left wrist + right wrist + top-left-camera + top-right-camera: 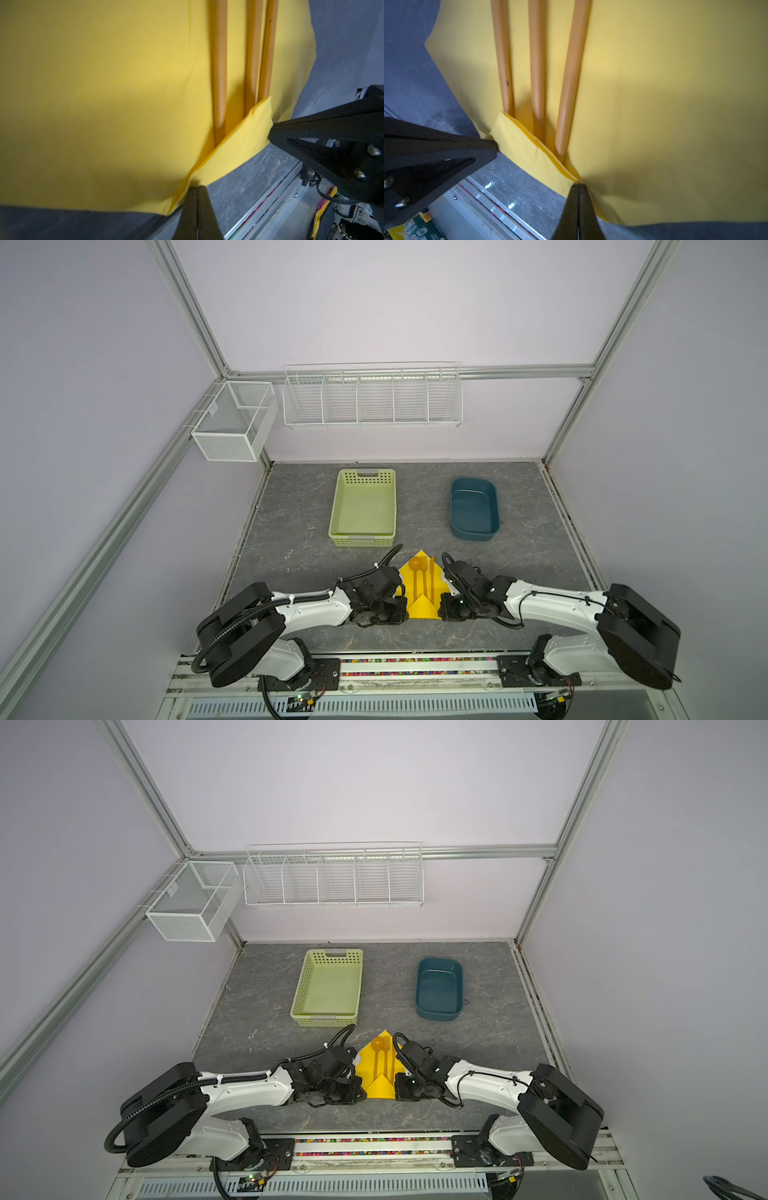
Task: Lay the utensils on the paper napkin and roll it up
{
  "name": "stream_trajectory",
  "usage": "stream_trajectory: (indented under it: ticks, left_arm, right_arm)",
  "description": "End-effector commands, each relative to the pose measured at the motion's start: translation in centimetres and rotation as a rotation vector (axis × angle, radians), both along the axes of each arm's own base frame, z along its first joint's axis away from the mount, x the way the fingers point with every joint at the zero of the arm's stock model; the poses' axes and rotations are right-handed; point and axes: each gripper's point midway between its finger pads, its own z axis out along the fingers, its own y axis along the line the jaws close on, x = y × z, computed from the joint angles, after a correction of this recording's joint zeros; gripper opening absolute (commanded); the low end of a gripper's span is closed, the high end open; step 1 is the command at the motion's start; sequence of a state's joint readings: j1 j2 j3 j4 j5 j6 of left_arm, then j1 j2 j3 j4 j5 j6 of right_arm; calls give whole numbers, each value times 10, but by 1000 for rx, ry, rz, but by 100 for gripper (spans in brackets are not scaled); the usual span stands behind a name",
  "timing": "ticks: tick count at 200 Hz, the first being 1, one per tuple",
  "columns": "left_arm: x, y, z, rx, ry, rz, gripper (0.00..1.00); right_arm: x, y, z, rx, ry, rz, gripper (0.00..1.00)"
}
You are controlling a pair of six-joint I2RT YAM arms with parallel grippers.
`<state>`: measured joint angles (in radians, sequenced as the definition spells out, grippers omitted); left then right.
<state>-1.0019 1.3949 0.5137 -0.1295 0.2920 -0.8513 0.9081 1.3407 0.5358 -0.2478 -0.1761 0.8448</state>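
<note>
My left gripper (196, 188) is pressed shut, pinching the left end of the folded-up corner of the napkin (104, 83); the spoon (414, 564), fork (423, 570) and knife (432, 574) lie side by side on the napkin, between my two grippers, long ways pointing away from me, handle ends under that fold; my right gripper (578, 186) is pressed shut on the fold's right end; both are equally near, so I think the roll must go sideways across the handles.

pale lilac walls (374, 302), aluminium frame (519, 372), grey marbled tabletop (291, 510), white wire rack (372, 398).
</note>
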Motion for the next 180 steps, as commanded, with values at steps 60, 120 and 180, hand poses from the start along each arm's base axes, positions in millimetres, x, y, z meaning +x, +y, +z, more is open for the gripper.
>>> stream_trajectory:
  ticks: [60,120,180]
  left_arm:
    - [6,34,0,162,-61,44,4]
    - [9,-21,59,-139,-85,-32,5]
    - [9,-29,31,-89,-29,-50,4]
  right_arm:
    - [-16,-35,-26,-159,61,-26,6]
    - [-15,-33,-24,-148,59,-25,6]
    - [-16,-31,-23,-139,61,-27,6]
